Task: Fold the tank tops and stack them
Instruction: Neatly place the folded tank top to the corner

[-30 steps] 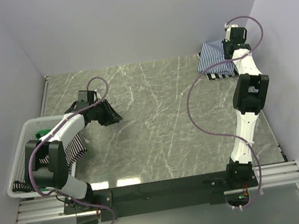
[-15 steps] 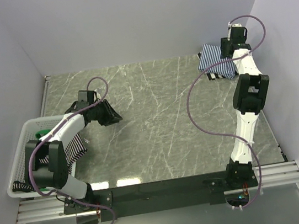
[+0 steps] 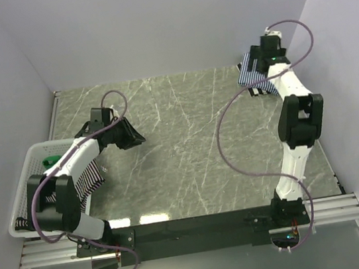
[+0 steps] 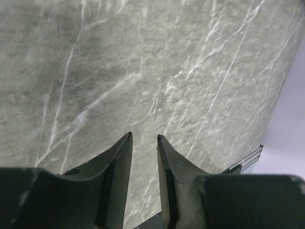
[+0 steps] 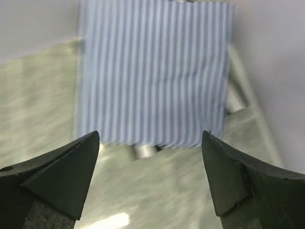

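A folded thin navy-and-white striped tank top (image 5: 152, 76) lies flat in the table's far right corner, on top of a broad black-and-white striped one (image 3: 264, 89). My right gripper (image 5: 150, 136) hovers over the near edge of this stack (image 3: 248, 73), jaws wide open with nothing between them. In the top view the right gripper (image 3: 255, 65) sits above the stack. More striped tank tops (image 3: 90, 177) hang over the rim of the basket at the left. My left gripper (image 3: 137, 140) hangs above bare table, its jaws (image 4: 144, 137) a narrow gap apart and holding nothing.
A white mesh basket (image 3: 26, 163) stands at the left table edge with a green item (image 3: 49, 161) inside. Walls close in the table at the back and on both sides. A metal rail (image 3: 193, 229) holding both arm bases runs along the near edge.
My right gripper has opened wide and drawn up and slightly left off the folded stack. The left arm hardly moved.
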Robot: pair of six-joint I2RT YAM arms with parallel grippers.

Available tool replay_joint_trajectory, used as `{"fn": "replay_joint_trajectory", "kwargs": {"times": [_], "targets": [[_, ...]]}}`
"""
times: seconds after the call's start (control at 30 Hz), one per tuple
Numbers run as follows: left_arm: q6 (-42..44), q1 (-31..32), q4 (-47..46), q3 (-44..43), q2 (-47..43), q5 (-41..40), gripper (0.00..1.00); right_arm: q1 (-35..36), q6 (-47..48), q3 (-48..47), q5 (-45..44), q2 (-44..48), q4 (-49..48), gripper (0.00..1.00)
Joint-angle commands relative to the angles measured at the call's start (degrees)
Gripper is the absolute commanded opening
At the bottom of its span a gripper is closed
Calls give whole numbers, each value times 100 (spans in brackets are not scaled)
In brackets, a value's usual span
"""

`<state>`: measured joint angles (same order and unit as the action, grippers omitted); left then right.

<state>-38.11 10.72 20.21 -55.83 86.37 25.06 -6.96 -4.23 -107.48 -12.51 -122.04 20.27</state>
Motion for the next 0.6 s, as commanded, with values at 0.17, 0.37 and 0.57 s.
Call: {"fn": "replay_joint_trajectory", "kwargs": {"times": [0.17,0.37,0.57], "targets": [[137,-9,35,-199,-981,-510,34,1898,-1185,2335,-638,2569,-982,95],[163,-9,194,-17,-1736,-870,35,3225,-2018,3829,-691,3993,-788,96],[93,-9,54,397,-2141,-1056,36,3772,-2564,5438,-164,5373,-1122,96]]}}
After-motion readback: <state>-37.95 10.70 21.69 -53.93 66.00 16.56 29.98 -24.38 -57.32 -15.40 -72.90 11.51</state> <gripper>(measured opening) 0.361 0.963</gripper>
